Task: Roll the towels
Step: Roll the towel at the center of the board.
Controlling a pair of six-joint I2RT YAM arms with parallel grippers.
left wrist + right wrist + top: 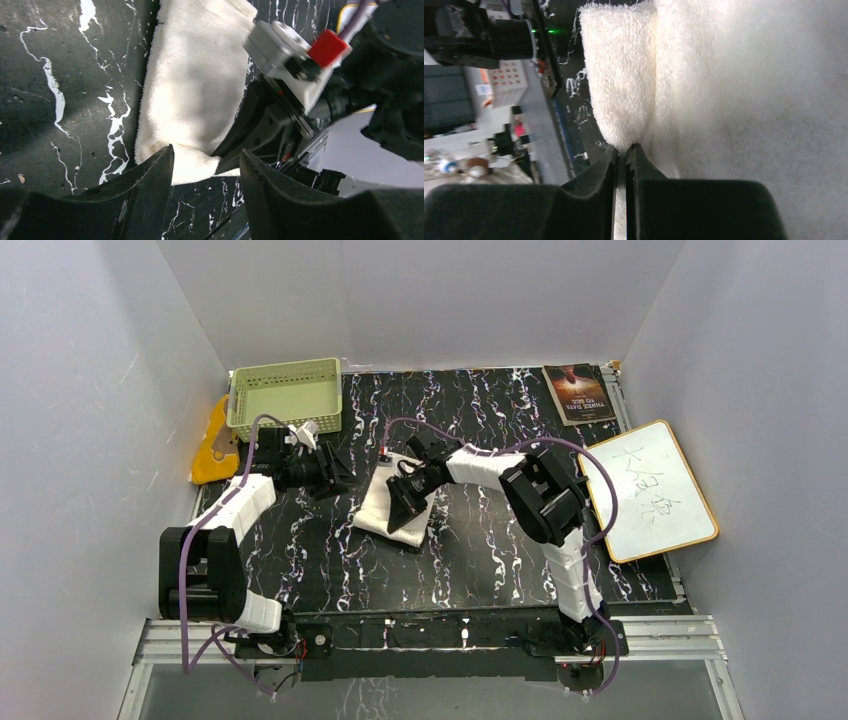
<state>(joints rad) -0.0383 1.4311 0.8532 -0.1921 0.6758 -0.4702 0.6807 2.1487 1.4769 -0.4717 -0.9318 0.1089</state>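
The cream-white towel point(375, 505) lies partly rolled on the black marbled table, with a thick roll along one side point(621, 75). My right gripper point(405, 502) is shut on the towel's edge, a thin layer of cloth pinched between its fingertips point(625, 150). My left gripper point(335, 472) stands open just left of the towel. The towel's corner point(192, 167) lies just beyond its tips, and part of it shows between the fingers point(206, 165). The orange-yellow towel point(213, 443) lies at the table's far left edge, partly hidden by the basket.
A pale green slotted basket point(285, 395) stands at the back left, close behind my left gripper. A book point(578, 392) lies at the back right and a whiteboard point(650, 488) leans off the right edge. White walls enclose three sides.
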